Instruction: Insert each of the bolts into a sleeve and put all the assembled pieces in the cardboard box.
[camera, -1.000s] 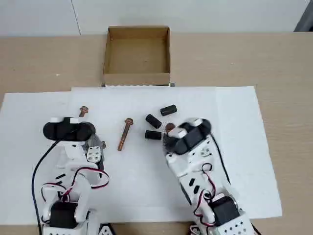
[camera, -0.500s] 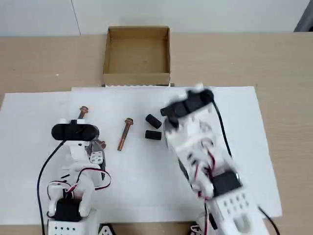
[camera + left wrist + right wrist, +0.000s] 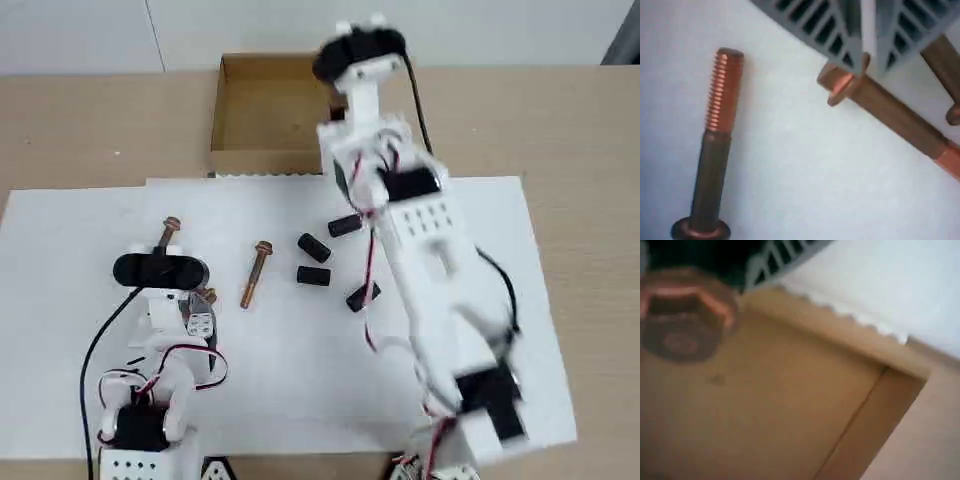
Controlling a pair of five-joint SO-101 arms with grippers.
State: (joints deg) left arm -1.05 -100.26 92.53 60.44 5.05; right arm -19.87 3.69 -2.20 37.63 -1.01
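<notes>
While the left hand (image 3: 862, 62) at seven o'clock is slightly open and empty over the nearest bolt's head on the white sheet (image 3: 300, 370), two loose bolts (image 3: 257, 273) and four sleeves (image 3: 313, 247) lie toward centre. At twelve o'clock the right hand (image 3: 345, 95) grips a copper-headed bolt (image 3: 685, 315) above the cardboard box (image 3: 228, 110) floor.

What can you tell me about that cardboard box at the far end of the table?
The cardboard box is brown, shallow, square and open-topped, with low upright walls. It sits flat on the wooden table, just past the far edge of the white sheet. The part of its floor that shows is bare. The right arm reaches over its right wall, and in the right wrist view a bolt hangs above the floor without touching it.
</notes>
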